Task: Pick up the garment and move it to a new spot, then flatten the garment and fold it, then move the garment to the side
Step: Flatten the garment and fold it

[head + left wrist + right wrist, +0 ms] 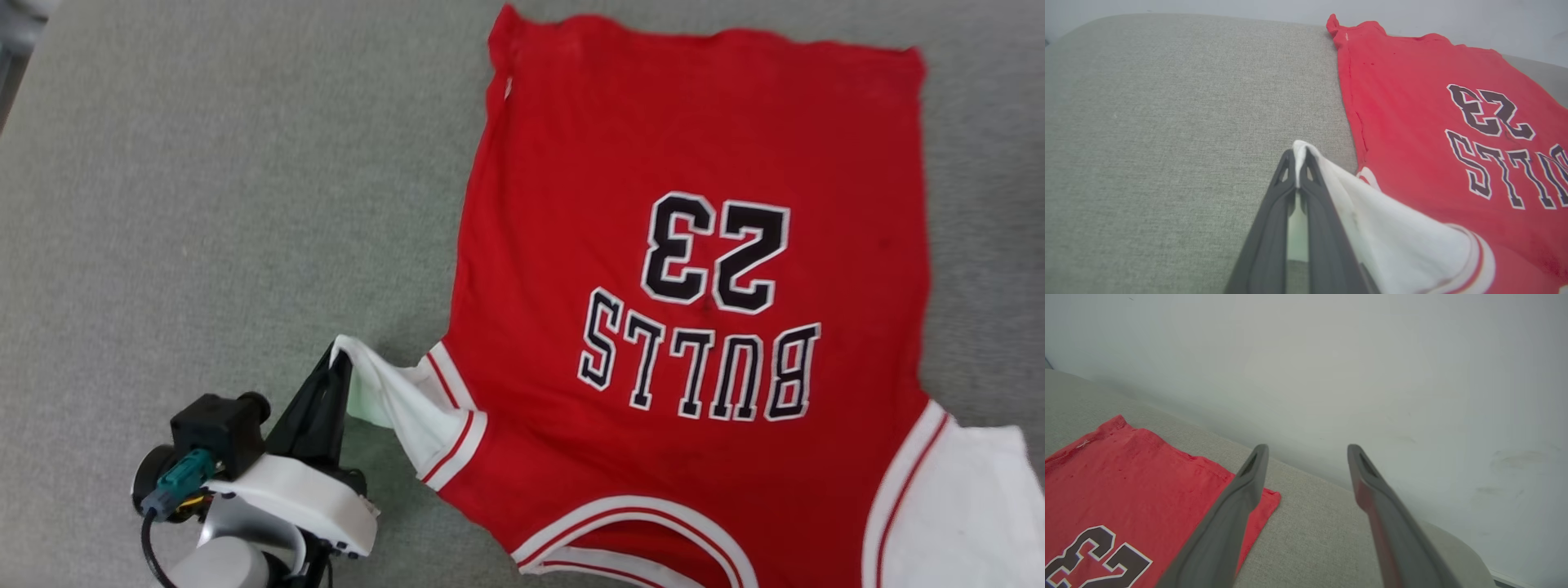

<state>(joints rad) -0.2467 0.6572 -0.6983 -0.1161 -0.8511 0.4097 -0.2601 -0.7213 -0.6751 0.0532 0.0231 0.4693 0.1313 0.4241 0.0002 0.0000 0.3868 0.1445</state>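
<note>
The garment [694, 269], a red jersey T-shirt with white sleeves, lies spread flat on the grey surface with "BULLS 23" facing up and upside down to me, collar toward me. My left gripper [339, 359] is at the lower left, shut on the tip of the garment's white left sleeve [392, 400], which it lifts slightly off the surface. In the left wrist view the garment's [1433, 134] white cloth is pinched between the closed dark fingers of the left gripper [1298, 157]. In the right wrist view my right gripper [1306, 451] stands open and empty short of the far right corner of the garment [1126, 477].
The garment rests on a grey fabric surface [204, 204] with broad free room to its left. A pale wall [1372, 375] rises just behind the surface's far edge. The other white sleeve [963, 506] lies flat at the lower right.
</note>
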